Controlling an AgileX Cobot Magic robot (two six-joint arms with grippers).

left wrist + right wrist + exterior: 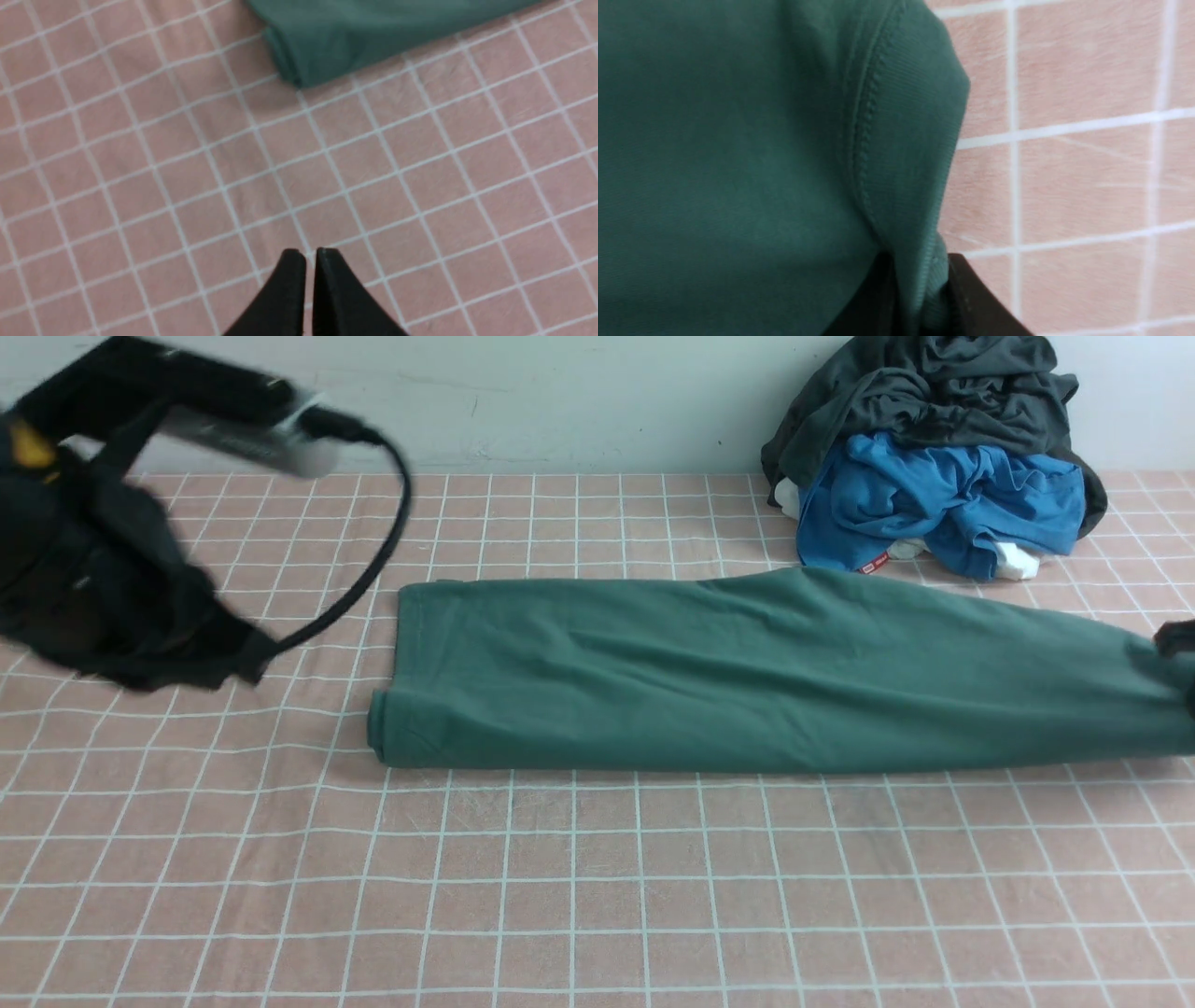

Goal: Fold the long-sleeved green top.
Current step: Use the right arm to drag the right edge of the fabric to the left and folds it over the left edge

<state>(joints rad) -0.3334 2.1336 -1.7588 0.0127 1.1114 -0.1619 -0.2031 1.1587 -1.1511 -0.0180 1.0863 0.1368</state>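
Note:
The green long-sleeved top lies folded into a long band across the middle of the checked tablecloth, its right end running off the picture's right edge. My right gripper is shut on the ribbed edge of the green long-sleeved top, with cloth pinched between both fingers; in the front view only a dark bit of the right gripper shows at the right edge. My left gripper is shut and empty, hovering over bare cloth some way from the green long-sleeved top's left corner. The left arm is raised and blurred at far left.
A heap of clothes stands at the back right against the wall: a dark grey-black garment on top of a bright blue garment. The pink checked tablecloth covers the whole table in front of the top.

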